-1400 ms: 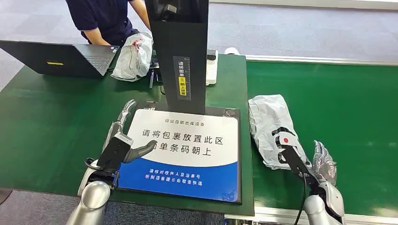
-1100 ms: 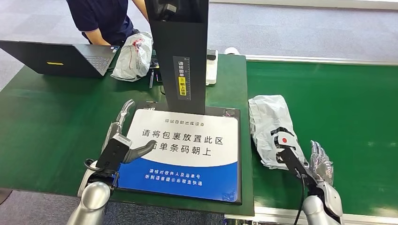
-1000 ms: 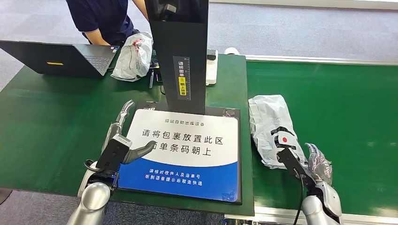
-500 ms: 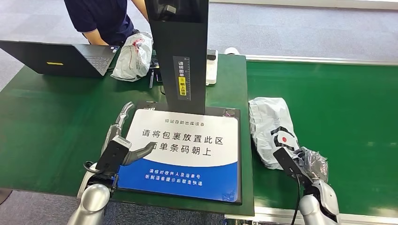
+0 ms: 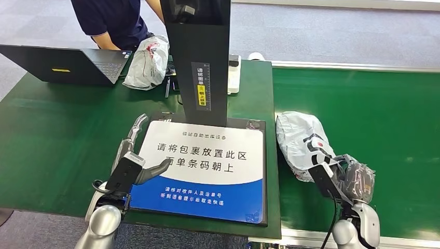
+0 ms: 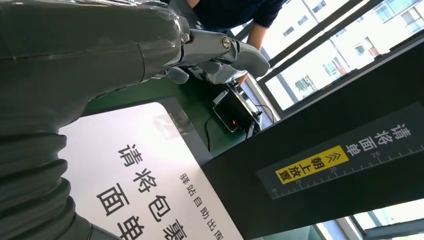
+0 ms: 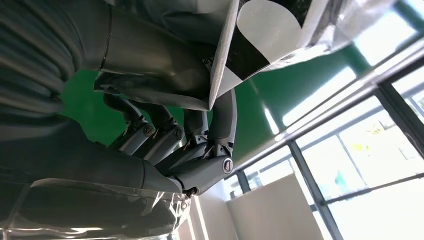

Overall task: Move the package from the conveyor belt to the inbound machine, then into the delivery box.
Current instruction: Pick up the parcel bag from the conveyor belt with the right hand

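The package (image 5: 303,142) is grey-white with black and red marks. The conveyor belt (image 5: 373,109) is green; the inbound machine (image 5: 205,171) shows a white-and-blue panel.

A: How is the light from the head view?

B: Bright and even. The green worktop (image 5: 62,129) and conveyor belt (image 5: 373,114) carry only soft, short shadows, and the white sign (image 5: 205,166) stays readable without glare.

A: And the wrist views?

B: Harsher. Windows (image 6: 320,65) blow out to white behind the left hand (image 6: 100,55), which is large, close and soft. In the right wrist view the windows (image 7: 360,155) also flare, and the package (image 7: 270,30) film shows shiny highlights.
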